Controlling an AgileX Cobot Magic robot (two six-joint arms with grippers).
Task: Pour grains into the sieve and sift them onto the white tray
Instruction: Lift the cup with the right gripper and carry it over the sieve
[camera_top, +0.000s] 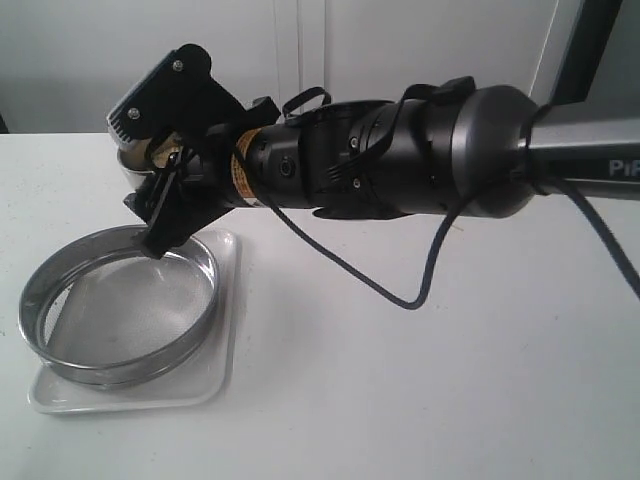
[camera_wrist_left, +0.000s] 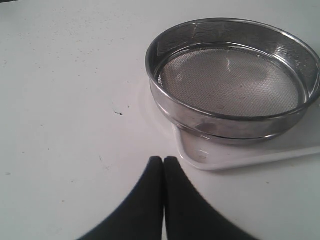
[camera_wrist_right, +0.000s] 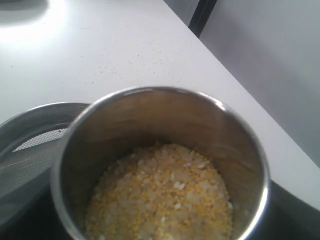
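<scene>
The sieve (camera_top: 125, 310), a wide steel ring with bare grey mesh, rests on the white tray (camera_top: 130, 395) at the left of the table. My right gripper (camera_top: 150, 155) reaches across from the right and is shut on a small steel cup (camera_top: 135, 165), held just above the sieve's far rim. The cup (camera_wrist_right: 160, 125) is about half full of yellow and pale grains (camera_wrist_right: 160, 195), with the sieve (camera_wrist_right: 30, 145) beside it. My left gripper (camera_wrist_left: 163, 160) is shut on nothing, low over the table by a corner of the tray (camera_wrist_left: 240, 157), facing the sieve (camera_wrist_left: 232, 80).
A black cable (camera_top: 400, 290) loops down from the right arm (camera_top: 450, 150) toward the tabletop. The table's far edge (camera_wrist_right: 235, 80) runs close behind the cup, with a dark upright post (camera_top: 600, 50) at the back right.
</scene>
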